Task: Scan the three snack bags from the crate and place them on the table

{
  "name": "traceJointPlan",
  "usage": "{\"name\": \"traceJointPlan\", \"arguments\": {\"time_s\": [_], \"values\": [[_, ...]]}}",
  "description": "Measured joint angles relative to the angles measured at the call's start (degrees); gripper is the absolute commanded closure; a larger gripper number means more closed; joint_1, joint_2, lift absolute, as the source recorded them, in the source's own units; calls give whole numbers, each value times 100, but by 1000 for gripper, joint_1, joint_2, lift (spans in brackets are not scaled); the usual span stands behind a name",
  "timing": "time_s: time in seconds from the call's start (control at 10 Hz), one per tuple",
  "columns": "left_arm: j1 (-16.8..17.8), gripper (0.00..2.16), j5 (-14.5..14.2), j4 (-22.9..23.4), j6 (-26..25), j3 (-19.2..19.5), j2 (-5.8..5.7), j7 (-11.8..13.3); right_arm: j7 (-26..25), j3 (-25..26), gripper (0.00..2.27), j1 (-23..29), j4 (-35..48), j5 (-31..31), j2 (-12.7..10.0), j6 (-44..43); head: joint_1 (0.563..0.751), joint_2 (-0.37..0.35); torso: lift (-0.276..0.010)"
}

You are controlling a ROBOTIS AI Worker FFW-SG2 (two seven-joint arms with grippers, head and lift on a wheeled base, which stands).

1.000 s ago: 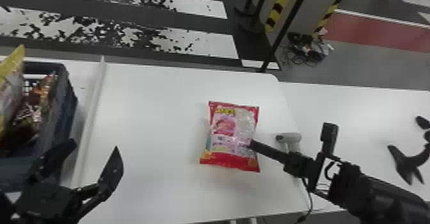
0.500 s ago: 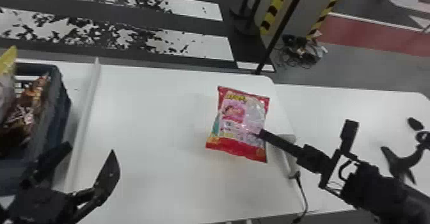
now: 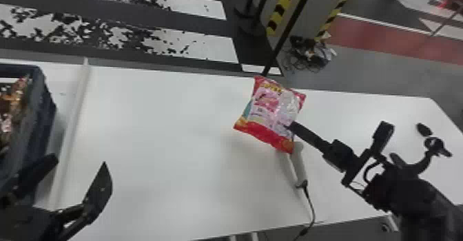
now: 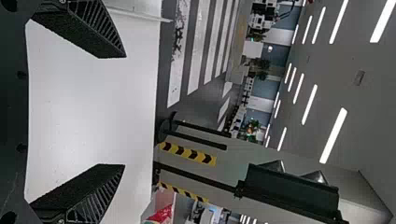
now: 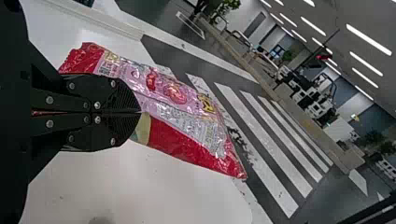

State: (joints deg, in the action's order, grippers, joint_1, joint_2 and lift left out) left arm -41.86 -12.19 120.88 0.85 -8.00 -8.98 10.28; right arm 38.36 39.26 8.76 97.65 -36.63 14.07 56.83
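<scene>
Pink bag point(image 3: 272, 114) | likely light, soft, easily squashed | pinch its edge gently | right gripper point(image 5: 140, 112) holds it | left gripper point(image 4: 125, 111) wide

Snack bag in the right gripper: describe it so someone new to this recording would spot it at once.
In the head view, start at the big white table and look just right of centre, to the tips of the right gripper. They pinch a shiny pink bag with red ends. Unlike the packets in the dark blue crate, it is out and held.
</scene>
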Motion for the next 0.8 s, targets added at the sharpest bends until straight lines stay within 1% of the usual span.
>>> {"name": "traceJointPlan", "arguments": {"time_s": [0.3, 0.4, 0.6, 0.8], "values": [[-10, 22, 6, 19, -72, 0, -14, 0, -241, 537, 2246, -499, -732, -123, 35, -126, 695, -350, -62], [-26, 22, 15, 23, -80, 2, -13, 0, -400, 666, 2246, -633, -969, -129, 83, -249, 695, -350, -62], [-98, 22, 48, 63, -72, 11, 1, 0, -640, 755, 2246, -846, -1596, -60, 297, -745, 695, -350, -62], [-158, 22, 50, 91, -46, 25, 7, 0, -994, 772, 2246, -979, -2108, -27, 447, -1223, 695, -350, -62]]}}
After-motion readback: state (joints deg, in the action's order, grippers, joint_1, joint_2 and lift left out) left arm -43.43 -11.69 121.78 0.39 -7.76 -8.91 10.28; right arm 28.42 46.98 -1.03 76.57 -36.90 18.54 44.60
